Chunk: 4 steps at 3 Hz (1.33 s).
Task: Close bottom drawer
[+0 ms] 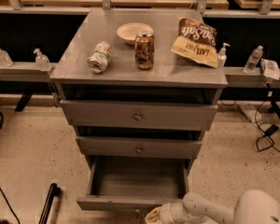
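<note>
The bottom drawer (130, 202) of the grey cabinet is pulled far out, showing its plain grey box inside (137, 178). Its front faces me at the lower edge of the view, and its knob is visible. My white arm (210, 209) comes in from the lower right. The gripper (154, 216) sits just below and against the right part of the drawer front, mostly cut off by the frame edge.
The top drawer (137, 116) and the middle drawer (139, 149) are slightly out. On the cabinet top stand a bowl (134, 32), a can (144, 50), a crushed can (99, 57) and a chip bag (197, 41). Cables (268, 134) lie right; a black stand (49, 202) lies left.
</note>
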Motion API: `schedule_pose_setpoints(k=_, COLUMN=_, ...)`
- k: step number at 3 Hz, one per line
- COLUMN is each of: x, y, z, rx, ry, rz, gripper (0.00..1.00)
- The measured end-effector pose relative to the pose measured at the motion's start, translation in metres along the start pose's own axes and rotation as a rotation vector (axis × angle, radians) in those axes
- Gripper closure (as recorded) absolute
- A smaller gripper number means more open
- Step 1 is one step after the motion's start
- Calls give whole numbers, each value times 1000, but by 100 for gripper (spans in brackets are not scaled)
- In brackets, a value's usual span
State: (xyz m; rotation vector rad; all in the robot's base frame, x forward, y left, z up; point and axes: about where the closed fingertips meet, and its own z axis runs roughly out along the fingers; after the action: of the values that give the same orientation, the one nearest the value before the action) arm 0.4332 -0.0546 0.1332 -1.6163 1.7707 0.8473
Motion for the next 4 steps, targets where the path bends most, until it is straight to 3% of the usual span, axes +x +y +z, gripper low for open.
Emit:
schedule_pose_setpoints(k=1, x=12, y=-8, z=-2, rx=15, ry=28, rz=34, gripper=100)
schedule_pose_setpoints(k=4, x=10, y=-20, z=1, rx=17, ry=45, rz=27, gripper=100)
